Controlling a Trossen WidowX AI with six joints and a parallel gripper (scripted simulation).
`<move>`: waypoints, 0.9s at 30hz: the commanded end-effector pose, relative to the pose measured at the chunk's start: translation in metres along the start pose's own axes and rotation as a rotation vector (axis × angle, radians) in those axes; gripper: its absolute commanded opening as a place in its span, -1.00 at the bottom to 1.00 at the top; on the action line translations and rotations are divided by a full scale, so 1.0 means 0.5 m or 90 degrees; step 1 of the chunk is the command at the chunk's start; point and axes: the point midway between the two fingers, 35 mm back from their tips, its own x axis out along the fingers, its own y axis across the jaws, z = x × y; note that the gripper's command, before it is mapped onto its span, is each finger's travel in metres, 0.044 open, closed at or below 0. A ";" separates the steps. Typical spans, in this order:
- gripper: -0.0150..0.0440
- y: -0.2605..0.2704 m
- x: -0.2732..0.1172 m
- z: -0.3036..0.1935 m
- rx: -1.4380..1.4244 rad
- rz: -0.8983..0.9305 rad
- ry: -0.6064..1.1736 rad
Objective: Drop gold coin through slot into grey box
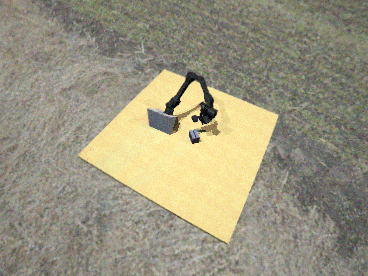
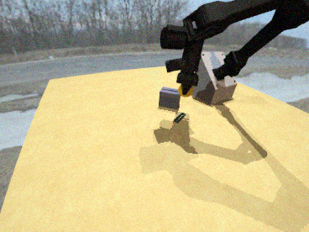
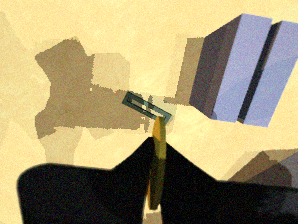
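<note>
The gold coin (image 2: 181,91) (image 3: 159,145) is held on edge between the fingertips of my gripper (image 2: 185,86) (image 3: 153,142), which is shut on it and hangs above the table. The dark-green holder (image 2: 180,118) (image 3: 131,102) lies empty on the table, just beyond the coin in the wrist view. The grey box (image 1: 194,136) (image 2: 169,99) (image 3: 227,70) stands closed, with a narrow dark slot across its lid. In the wrist view the box is at the upper right, clear of the coin, and the slot runs at a slant to the coin's edge.
A larger grey slab-like block (image 1: 162,121) (image 2: 214,90) stands near the arm's base, behind my gripper in the exterior view. The arm's shadows fall across the yellow board (image 1: 165,170) (image 2: 84,168), over and around the holder.
</note>
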 end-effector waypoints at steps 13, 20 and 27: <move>-0.49 -0.046 0.000 0.039 0.013 -0.007 -0.004; -0.49 -0.072 -0.002 0.059 0.011 -0.009 -0.007; -0.49 -0.097 -0.002 0.078 0.010 -0.010 -0.008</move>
